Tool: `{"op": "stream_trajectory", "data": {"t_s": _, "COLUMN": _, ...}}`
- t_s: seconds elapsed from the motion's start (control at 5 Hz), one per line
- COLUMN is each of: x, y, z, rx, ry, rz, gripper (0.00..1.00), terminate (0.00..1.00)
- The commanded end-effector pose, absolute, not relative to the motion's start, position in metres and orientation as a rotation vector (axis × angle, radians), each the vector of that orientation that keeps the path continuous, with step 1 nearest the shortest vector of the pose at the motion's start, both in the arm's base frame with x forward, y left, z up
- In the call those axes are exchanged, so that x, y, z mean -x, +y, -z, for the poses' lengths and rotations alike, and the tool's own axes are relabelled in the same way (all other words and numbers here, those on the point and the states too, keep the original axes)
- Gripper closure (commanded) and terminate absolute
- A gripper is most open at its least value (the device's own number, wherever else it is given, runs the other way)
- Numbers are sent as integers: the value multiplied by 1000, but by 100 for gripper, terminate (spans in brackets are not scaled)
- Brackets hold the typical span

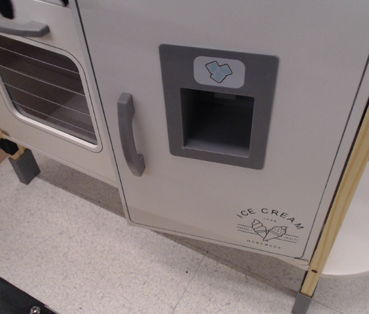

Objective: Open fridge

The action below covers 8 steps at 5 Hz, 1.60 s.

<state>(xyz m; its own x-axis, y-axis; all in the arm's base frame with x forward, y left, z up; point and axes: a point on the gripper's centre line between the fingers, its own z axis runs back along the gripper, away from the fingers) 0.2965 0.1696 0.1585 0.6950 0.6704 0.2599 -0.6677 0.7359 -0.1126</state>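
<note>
Across the middle and right of the view stands one fridge (237, 131), its white door filling most of the frame and lying shut, flush against the cabinet. We count one grey bar handle (129, 134) on it, near the door's left edge; its long axis runs up and down, leaning slightly so that the lower end sits a little further right than the upper. Right of the handle we see one grey recessed dispenser panel (217, 104), with one small label showing ice cubes (218, 71) above the dark recess. Low on the door's right side is one "ICE CREAM" logo (269, 227), its lettering arched over two cones. Left of the fridge is one smaller oven door (37, 85) with a window showing wire racks, and one horizontal grey handle (11, 25) across its top. One grey leg (24, 167) stands under the oven at the left, and one wooden upright (351, 176) runs along the fridge's right side, with a pale round shelf (364, 229) beyond it. At the top left corner a small dark shape (2, 5) pokes into the frame above the oven handle; it may be part of the hand, but we cannot tell whether it is wide or narrow. Speckled floor tiles (73, 248) lie below.
</note>
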Motion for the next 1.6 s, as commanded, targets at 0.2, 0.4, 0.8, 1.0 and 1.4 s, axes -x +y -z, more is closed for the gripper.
{"op": "stream_trajectory", "data": {"t_s": 0.2, "x": -262, "y": 134, "z": -173, "rx": 44, "ry": -266, "rz": -527, "gripper": 0, "terminate": 0}}
{"op": "stream_trajectory", "data": {"t_s": 0.4, "x": -234, "y": 113, "z": -169, "rx": 44, "ry": -216, "rz": -399, "gripper": 0, "terminate": 0}}
{"op": "stream_trajectory", "data": {"t_s": 0.8, "x": -193, "y": 81, "z": -172, "rx": 84, "ry": -195, "rz": -251, "gripper": 0, "terminate": 0}}
{"op": "stream_trajectory", "data": {"t_s": 1.0, "x": -175, "y": 61, "z": -175, "rx": 118, "ry": -164, "rz": -168, "gripper": 0, "terminate": 0}}
{"op": "stream_trajectory", "data": {"t_s": 1.4, "x": -153, "y": 26, "z": -170, "rx": 144, "ry": -102, "rz": -43, "gripper": 0, "terminate": 0}}
